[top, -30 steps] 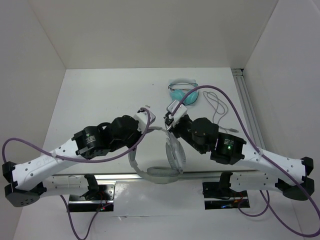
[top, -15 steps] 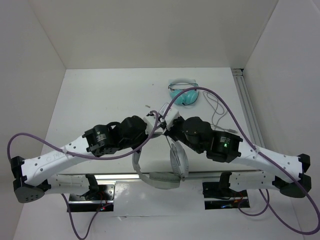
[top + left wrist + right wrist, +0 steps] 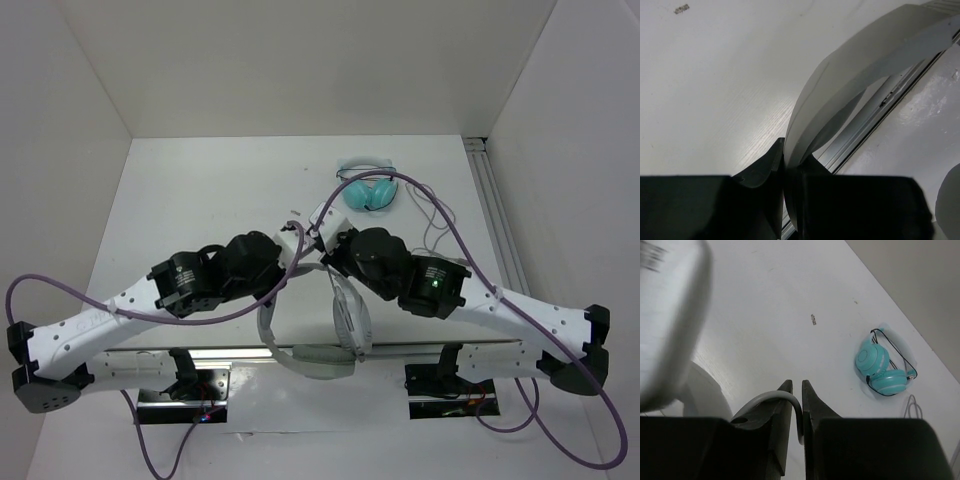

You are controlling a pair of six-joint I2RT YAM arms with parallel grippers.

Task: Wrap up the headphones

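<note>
A white table [image 3: 200, 190] is seen: teal headphones [image 3: 368, 190] are laid at its far side, a thin pale cable [image 3: 432, 215] is looped just right of them, and a dark speck [image 3: 294, 210] is spotted left of them.

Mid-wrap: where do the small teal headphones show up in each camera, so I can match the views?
Top external: teal headphones lie at the far side, right of centre, beyond both arms.
Left wrist: not in view.
Right wrist: they lie right of centre, beyond the jaws.
Shared landmark: the small dark speck, top left in the left wrist view and upper centre in the right wrist view.
</note>
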